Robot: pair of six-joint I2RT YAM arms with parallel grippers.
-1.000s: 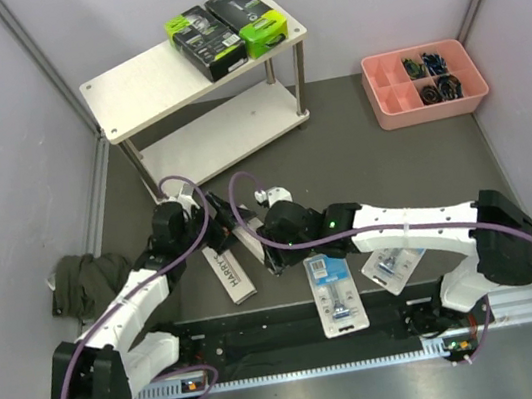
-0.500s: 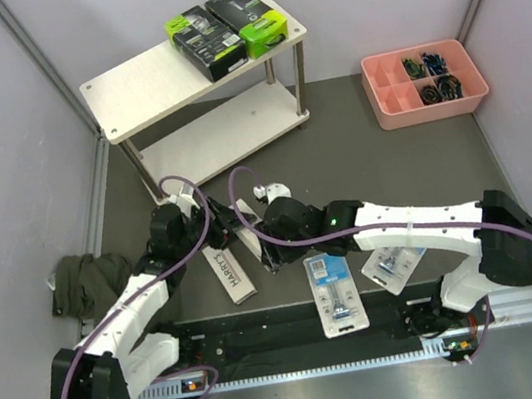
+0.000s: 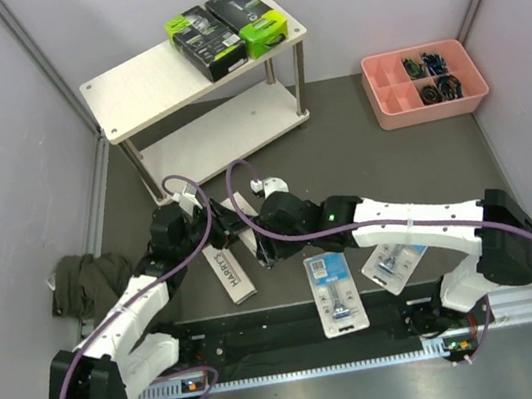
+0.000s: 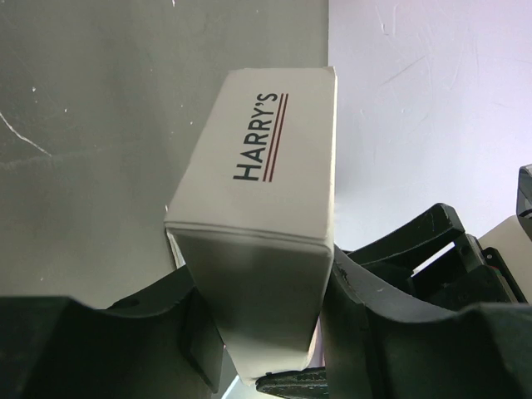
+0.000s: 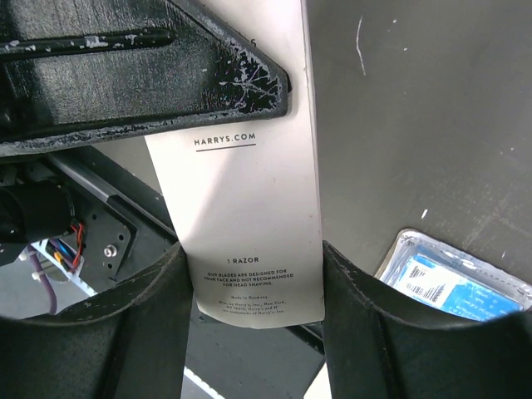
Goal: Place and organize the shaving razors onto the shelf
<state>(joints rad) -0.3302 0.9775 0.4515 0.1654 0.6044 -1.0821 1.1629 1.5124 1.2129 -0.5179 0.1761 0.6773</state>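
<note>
The left fingers (image 4: pixel 366 307) are closed on one end of a slim white cardboard box (image 3: pixel 240 207), one black finger pressed to each long side. The right fingers (image 5: pixel 133 324) clamp the same box from the other side. It has flat faces and sharp folded edges. From above, the left gripper (image 3: pixel 216 230) and right gripper (image 3: pixel 258 239) meet nose to nose at mid-worktop with the box between them, so there is little room there.

A second white box (image 3: pixel 229 274) lies flat just beside them on the near side. Two clear blister packs (image 3: pixel 334 293) (image 3: pixel 394 265) with blue cards lie near the front edge, under the right arm.

The worktop (image 3: pixel 362 164) is dark, matte and lightly scratched. It is bare between the arms and the shelf (image 3: pixel 142 87).

The shelf stands at the far left: two pale wood boards on round metal posts. Two black and lime-green packs (image 3: pixel 205 39) (image 3: pixel 250 20) sit side by side at the right end of its top board, and the left of that board is bare.

A pink plastic tray (image 3: pixel 429 111) sits far right, near the wall. A dark crumpled cloth (image 3: pixel 82 281) lies at the left edge.
</note>
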